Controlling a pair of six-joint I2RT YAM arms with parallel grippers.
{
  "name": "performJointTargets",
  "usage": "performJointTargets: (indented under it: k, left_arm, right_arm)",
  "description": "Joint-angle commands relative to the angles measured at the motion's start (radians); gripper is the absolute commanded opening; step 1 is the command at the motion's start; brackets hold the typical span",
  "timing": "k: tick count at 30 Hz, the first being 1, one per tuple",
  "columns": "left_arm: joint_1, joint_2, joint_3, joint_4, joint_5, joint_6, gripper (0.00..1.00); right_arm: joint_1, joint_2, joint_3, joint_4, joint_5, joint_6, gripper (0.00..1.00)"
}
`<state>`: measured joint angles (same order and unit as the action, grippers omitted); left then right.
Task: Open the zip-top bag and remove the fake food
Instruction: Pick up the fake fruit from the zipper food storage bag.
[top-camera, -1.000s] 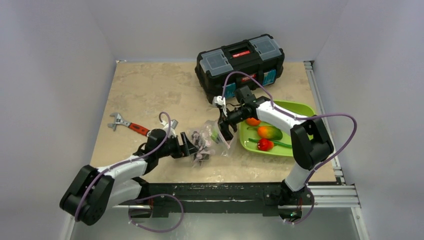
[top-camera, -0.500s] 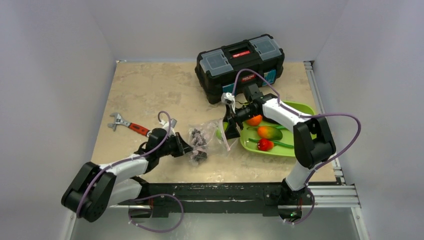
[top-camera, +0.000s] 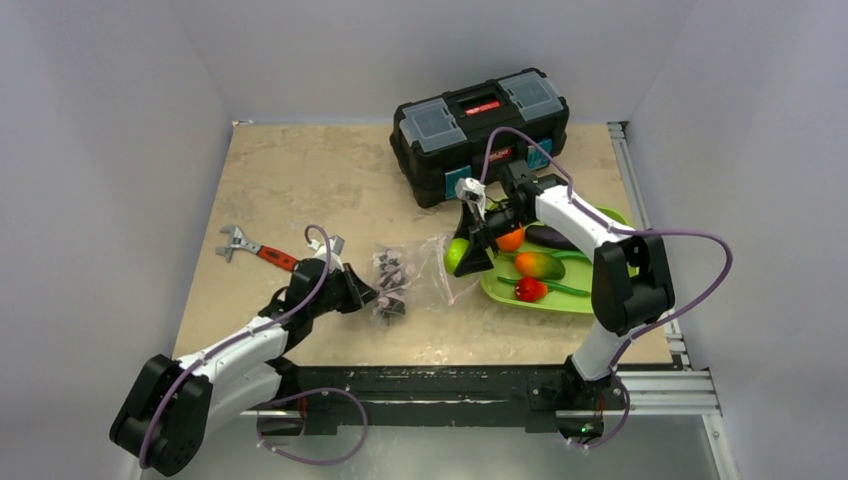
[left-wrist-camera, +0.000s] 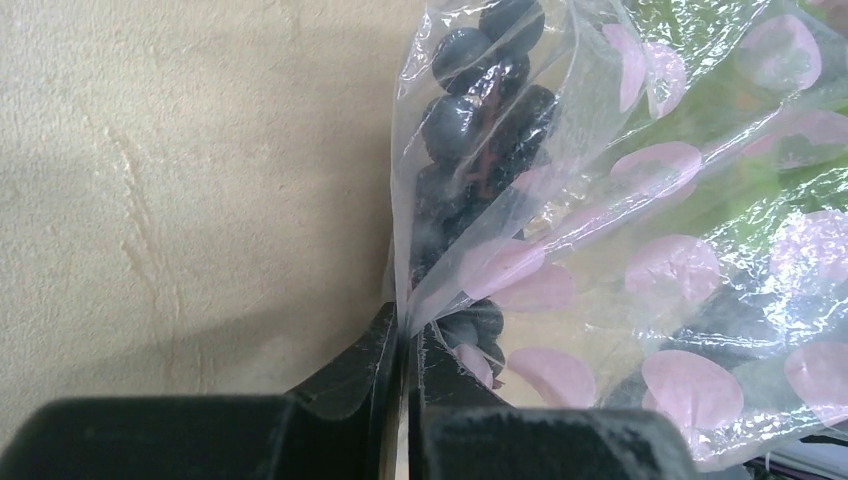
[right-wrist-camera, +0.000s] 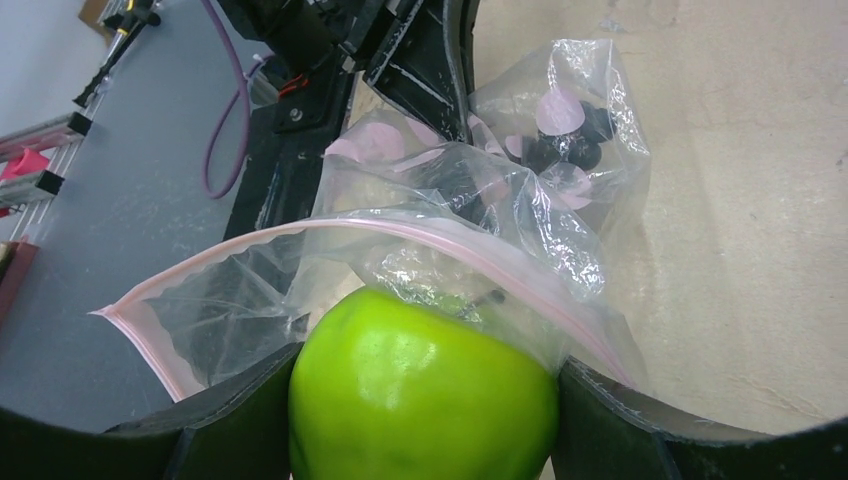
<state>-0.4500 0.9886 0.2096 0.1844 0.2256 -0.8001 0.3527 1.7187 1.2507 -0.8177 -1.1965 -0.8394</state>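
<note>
The clear zip-top bag (top-camera: 418, 272) lies mid-table with its pinkish zip strip (right-wrist-camera: 300, 236) gaping open. Dark purple grapes (top-camera: 389, 284) still sit inside it, by my left gripper (top-camera: 366, 297). In the left wrist view that gripper (left-wrist-camera: 405, 325) is shut on a fold of the bag (left-wrist-camera: 640, 230), with the grapes (left-wrist-camera: 480, 90) just beyond. My right gripper (right-wrist-camera: 425, 375) is shut on the green apple (right-wrist-camera: 420, 390) at the bag's mouth (right-wrist-camera: 450, 230), the film behind the apple. From above, the apple (top-camera: 457, 254) hangs at the tray's left edge.
A green tray (top-camera: 602, 214) at right holds an orange (top-camera: 510, 240), mango (top-camera: 538, 264), red pepper (top-camera: 528, 289), eggplant (top-camera: 551, 237) and green beans (top-camera: 566, 288). A black toolbox (top-camera: 480, 115) stands behind it. A red-handled wrench (top-camera: 256, 250) lies at left.
My left gripper closed on the bag's end and drew it back to the left. My right gripper carried the apple up and right, out through the mouth toward the tray.
</note>
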Motion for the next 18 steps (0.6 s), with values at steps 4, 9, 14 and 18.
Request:
performJointTargets:
  k: [4, 9, 14, 18]
  left_arm:
    - [0.011, -0.036, 0.037, -0.124, -0.058, 0.059, 0.00]
    - [0.011, 0.037, 0.124, -0.098, 0.065, 0.102, 0.00]
    - [0.010, 0.139, 0.212, -0.091, 0.126, 0.135, 0.00]
    - [0.010, 0.213, 0.270, -0.083, 0.161, 0.152, 0.00]
  right_arm:
    - [-0.084, 0.031, 0.167, -0.428, 0.052, -0.444, 0.04]
    - [-0.089, 0.036, 0.171, -0.501, 0.192, -0.561, 0.04]
    - [-0.089, -0.015, 0.155, -0.440, 0.363, -0.571, 0.07]
    - [-0.089, -0.006, 0.175, -0.481, 0.495, -0.650, 0.12]
